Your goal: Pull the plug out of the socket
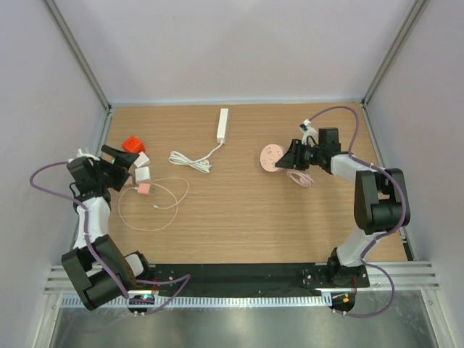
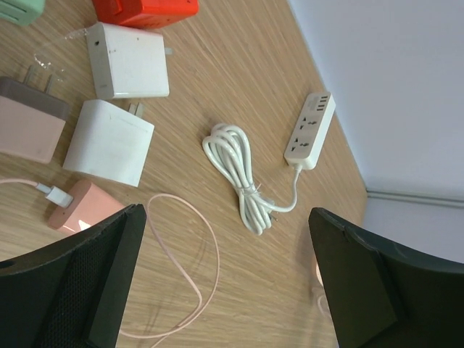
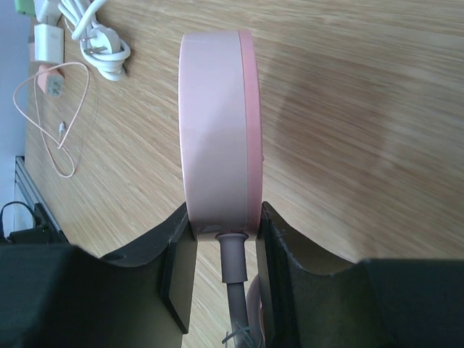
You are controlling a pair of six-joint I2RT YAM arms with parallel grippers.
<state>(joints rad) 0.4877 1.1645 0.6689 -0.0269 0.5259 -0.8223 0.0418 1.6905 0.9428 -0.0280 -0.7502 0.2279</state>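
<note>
A round pink socket (image 1: 270,157) is at the table's centre right. In the right wrist view it stands on edge (image 3: 217,116), its pink cord (image 3: 233,279) leaving its near edge between my fingers. My right gripper (image 1: 288,156) is shut on its two faces (image 3: 221,214). I see no plug in it from these views. My left gripper (image 1: 125,165) is open and empty (image 2: 226,246) above the wood beside a group of chargers. A pink charger (image 2: 76,206) with a thin pink cable (image 2: 196,239) plugged in lies by the left finger.
Two white chargers (image 2: 127,59) (image 2: 109,143), a red block (image 1: 133,143) and another pink charger (image 2: 25,127) lie at the left. A white power strip (image 1: 222,125) with its coiled cord (image 1: 190,161) lies at the back centre. A pink cord bundle (image 1: 301,177) lies under the right arm.
</note>
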